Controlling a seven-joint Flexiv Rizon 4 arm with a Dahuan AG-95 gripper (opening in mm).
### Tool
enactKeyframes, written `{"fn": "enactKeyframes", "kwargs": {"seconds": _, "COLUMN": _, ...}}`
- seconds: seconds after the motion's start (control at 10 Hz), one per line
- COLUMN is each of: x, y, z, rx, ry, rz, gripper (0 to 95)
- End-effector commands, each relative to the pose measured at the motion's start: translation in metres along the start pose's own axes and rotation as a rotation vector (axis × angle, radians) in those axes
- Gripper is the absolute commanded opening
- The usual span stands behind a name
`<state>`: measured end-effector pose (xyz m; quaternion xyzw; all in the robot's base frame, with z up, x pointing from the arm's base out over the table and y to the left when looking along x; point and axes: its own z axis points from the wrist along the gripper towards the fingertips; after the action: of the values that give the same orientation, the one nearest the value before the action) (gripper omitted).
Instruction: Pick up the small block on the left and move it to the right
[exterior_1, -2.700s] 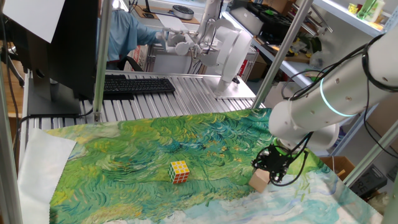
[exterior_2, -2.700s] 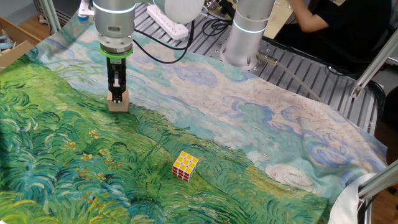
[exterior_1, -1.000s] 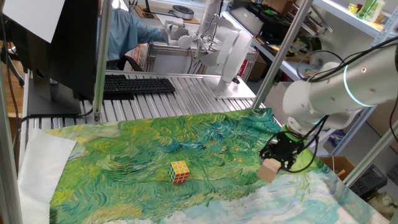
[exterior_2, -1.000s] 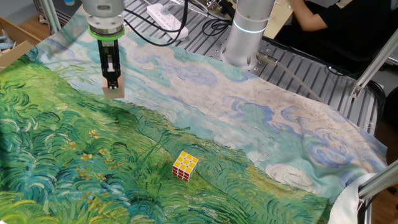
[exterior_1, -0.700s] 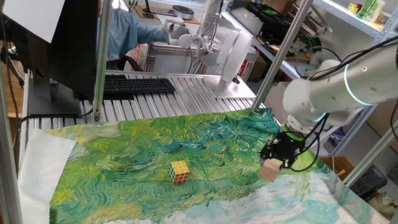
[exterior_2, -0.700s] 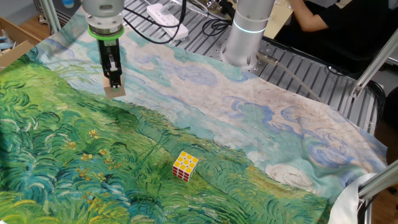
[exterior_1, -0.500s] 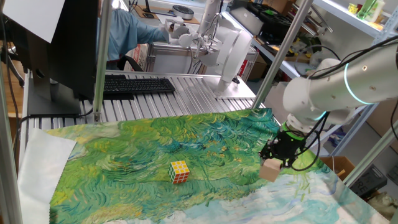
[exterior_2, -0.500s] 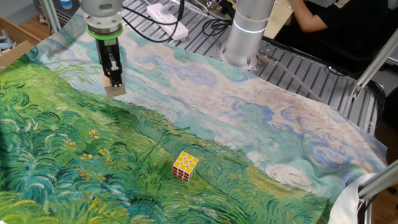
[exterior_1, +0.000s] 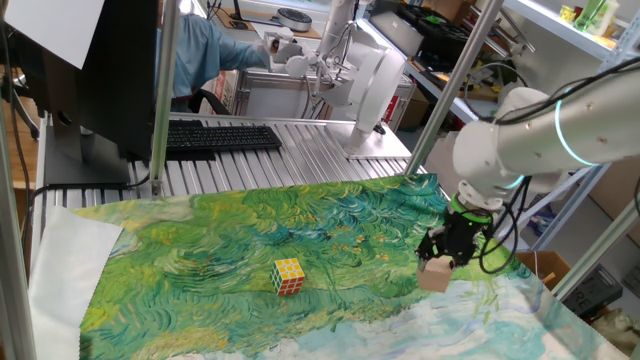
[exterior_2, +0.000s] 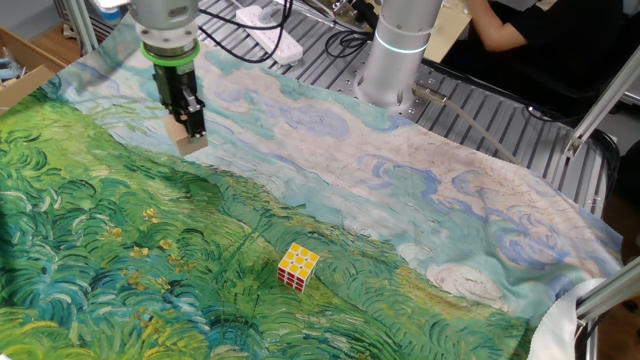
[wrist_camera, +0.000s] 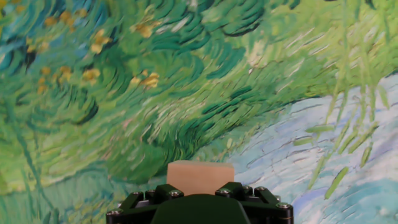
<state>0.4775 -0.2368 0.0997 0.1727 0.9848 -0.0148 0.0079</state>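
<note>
Claw (exterior_2: 190, 128) clamped on the block (exterior_2: 189, 141), black fingers (exterior_2: 196, 121) pressed against opposite faces, pointing down with a slight tilt. Block (exterior_1: 435, 276) held clear of the worktop, hanging above the painted cloth (exterior_1: 250, 240) near the line where green brushwork meets pale blue and white. Seen from the hand view as a tan slab (wrist_camera: 200, 175) sitting just past the dark claw body (wrist_camera: 199, 202), swirled green and blue print spread beneath it. Above the claw, a black wrist with a green ring (exterior_2: 168, 60), then a silver-grey arm segment rising out of the top edge in the other fixed view. In the one fixed view, white arm (exterior_1: 520, 130) with a glowing teal band bent in from the right, elbow high, wrist turned down over the cloth's right end. Puzzle cube (exterior_2: 298, 267) resting on the green part of the cloth, well apart from the block and untouched. Arm's base column (exterior_2: 398, 45) standing on the ribbed metal worktop (exterior_2: 500, 120) beyond the cloth's edge. Farther back in the one fixed view, a black keyboard (exterior_1: 220, 137) on the ribbed surface, and a person in a blue shirt (exterior_1: 200, 55) seated behind it.
</note>
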Motion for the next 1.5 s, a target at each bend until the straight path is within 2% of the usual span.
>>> {"fn": "enactKeyframes", "kwargs": {"seconds": 0.1, "x": 0.005, "y": 0.007, "z": 0.001, "rx": 0.000, "ry": -0.005, "rz": 0.030, "gripper": 0.0}}
{"fn": "enactKeyframes", "kwargs": {"seconds": 0.4, "x": 0.011, "y": 0.018, "z": 0.001, "rx": 0.000, "ry": -0.004, "rz": 0.059, "gripper": 0.0}}
{"fn": "enactKeyframes", "kwargs": {"seconds": 0.8, "x": 0.023, "y": 0.047, "z": -0.007, "rx": -0.006, "ry": 0.001, "rz": 0.096, "gripper": 0.0}}
{"fn": "enactKeyframes", "kwargs": {"seconds": 1.0, "x": 0.027, "y": 0.060, "z": -0.012, "rx": -0.038, "ry": 0.011, "rz": 0.102, "gripper": 0.0}}
{"fn": "enactKeyframes", "kwargs": {"seconds": 1.2, "x": 0.032, "y": 0.073, "z": -0.016, "rx": -0.043, "ry": 0.013, "rz": 0.115, "gripper": 0.0}}
{"fn": "enactKeyframes", "kwargs": {"seconds": 1.3, "x": 0.034, "y": 0.076, "z": -0.015, "rx": -0.056, "ry": 0.011, "rz": 0.114, "gripper": 0.0}}
{"fn": "enactKeyframes", "kwargs": {"seconds": 1.5, "x": 0.036, "y": 0.080, "z": -0.012, "rx": -0.118, "ry": 0.009, "rz": 0.127, "gripper": 0.0}}
